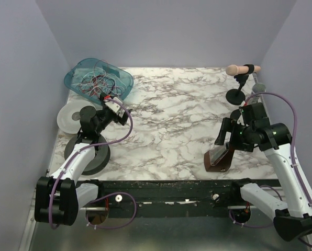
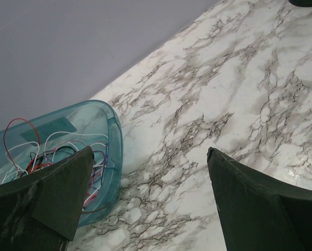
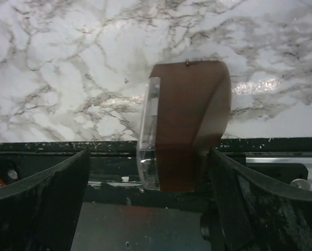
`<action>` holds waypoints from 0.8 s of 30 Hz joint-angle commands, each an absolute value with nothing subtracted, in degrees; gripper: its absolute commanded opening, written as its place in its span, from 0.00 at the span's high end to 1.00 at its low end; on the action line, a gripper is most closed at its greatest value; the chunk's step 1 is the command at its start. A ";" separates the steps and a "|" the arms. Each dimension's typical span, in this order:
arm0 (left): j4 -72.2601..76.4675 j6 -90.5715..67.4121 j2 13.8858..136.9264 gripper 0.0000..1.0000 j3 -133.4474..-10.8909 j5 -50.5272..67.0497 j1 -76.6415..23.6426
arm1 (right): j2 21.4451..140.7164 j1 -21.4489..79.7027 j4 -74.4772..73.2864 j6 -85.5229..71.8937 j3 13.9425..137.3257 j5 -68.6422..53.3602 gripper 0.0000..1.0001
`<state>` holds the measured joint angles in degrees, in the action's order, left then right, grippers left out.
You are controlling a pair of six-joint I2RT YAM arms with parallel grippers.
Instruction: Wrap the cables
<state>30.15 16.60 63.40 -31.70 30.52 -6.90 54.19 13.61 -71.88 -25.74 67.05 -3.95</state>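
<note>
The left pincer (image 2: 149, 150) is hanging spread and empty just beside the teal tub (image 2: 117, 136), where the cables (image 2: 46, 151) are lying tangled. It should be reaching over the rim, pinching one loop cleanly. The right pincer (image 3: 148, 151) is spread over a brown block (image 3: 187, 120); open counter (image 1: 171, 120) is lying between them.

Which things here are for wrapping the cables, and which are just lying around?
For the job: thin coloured cables; teal bin holding them; left claw, open beside it.
Lying about: brown stand; beige cylinder on black stand; white disc; dark disc.
</note>
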 commanded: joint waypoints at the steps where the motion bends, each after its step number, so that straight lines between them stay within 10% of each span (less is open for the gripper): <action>1: 29.97 18.10 63.02 0.01 -33.14 32.17 -7.29 | 52.73 14.15 -72.88 -27.07 62.15 1.67 0.00; 9: 28.30 19.07 62.14 0.01 -32.96 30.85 -7.21 | 52.82 14.24 -68.55 -24.61 59.24 1.05 0.16; 16: 27.51 20.13 61.96 0.01 -32.87 29.88 -7.21 | 53.00 14.24 -66.28 -20.40 61.17 -3.42 0.82; 24: 27.69 18.55 62.75 0.01 -33.75 29.71 -7.38 | 63.61 17.66 -50.82 -5.48 72.04 -9.23 0.95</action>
<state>27.49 18.96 62.89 -31.94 30.41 -6.90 57.21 15.33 -65.28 -15.51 62.92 -4.47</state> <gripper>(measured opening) 0.989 0.590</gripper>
